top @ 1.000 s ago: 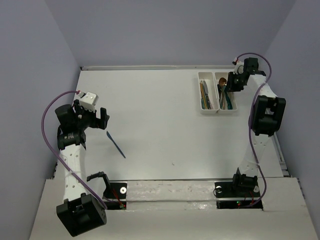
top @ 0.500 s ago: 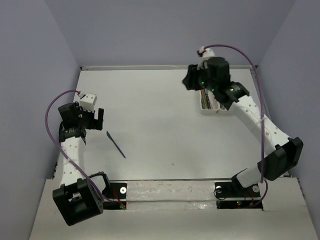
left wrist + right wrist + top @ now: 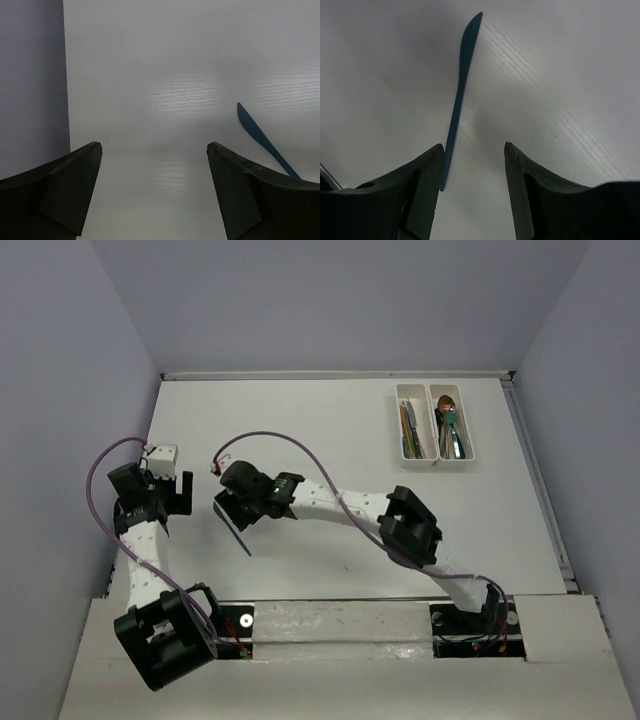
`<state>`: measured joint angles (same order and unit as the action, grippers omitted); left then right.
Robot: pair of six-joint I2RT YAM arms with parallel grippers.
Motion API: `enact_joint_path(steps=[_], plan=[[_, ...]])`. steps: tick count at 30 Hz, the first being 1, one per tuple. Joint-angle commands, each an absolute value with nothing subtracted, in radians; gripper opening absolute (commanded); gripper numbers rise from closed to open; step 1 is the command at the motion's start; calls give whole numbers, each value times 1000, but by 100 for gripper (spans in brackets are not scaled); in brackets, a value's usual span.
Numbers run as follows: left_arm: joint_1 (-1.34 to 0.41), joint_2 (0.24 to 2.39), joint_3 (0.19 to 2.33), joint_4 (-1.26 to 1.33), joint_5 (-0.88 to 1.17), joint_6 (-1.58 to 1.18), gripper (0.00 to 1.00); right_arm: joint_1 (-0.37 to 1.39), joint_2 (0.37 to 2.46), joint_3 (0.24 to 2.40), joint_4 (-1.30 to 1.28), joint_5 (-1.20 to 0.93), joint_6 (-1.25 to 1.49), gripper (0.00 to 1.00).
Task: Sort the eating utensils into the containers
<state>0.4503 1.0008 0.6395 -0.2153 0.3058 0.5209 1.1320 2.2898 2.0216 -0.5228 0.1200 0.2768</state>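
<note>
A blue knife [image 3: 243, 543] lies flat on the white table at the front left. My right gripper [image 3: 232, 515] hangs open just above it. In the right wrist view the knife [image 3: 456, 105] runs lengthwise beside the inner face of the left finger [image 3: 422, 180], with its handle end between the jaws of the right gripper [image 3: 473, 150]. My left gripper [image 3: 178, 490] is open and empty, left of the knife. The left wrist view shows the left gripper [image 3: 153, 146] over bare table, with the knife [image 3: 260, 139] off to its right. Two joined white trays [image 3: 436, 464] at the back right hold several utensils [image 3: 446, 425].
The grey left wall [image 3: 30, 85] stands close to the left gripper. The right arm [image 3: 350, 508] stretches across the middle of the table from its base at the front right. The table's back edge [image 3: 330, 374] meets the rear wall.
The right arm swung from the trays at the back right across the table to just over the blue knife. The left gripper drew back a little to the left.
</note>
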Motion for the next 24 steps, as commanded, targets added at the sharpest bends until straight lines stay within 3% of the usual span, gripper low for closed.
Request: enact_joint_path(steps=[1,5,24], plan=[[488,994,601,-161,307,549,99,1173,2342,2216,-581,123,285,57],[495,997,586,-147,318,557,99,1204,2450,2315,-621,91,302,54],[499,922,595,-164,348,555,99,1244,2574,2325,-750,164,365,47]])
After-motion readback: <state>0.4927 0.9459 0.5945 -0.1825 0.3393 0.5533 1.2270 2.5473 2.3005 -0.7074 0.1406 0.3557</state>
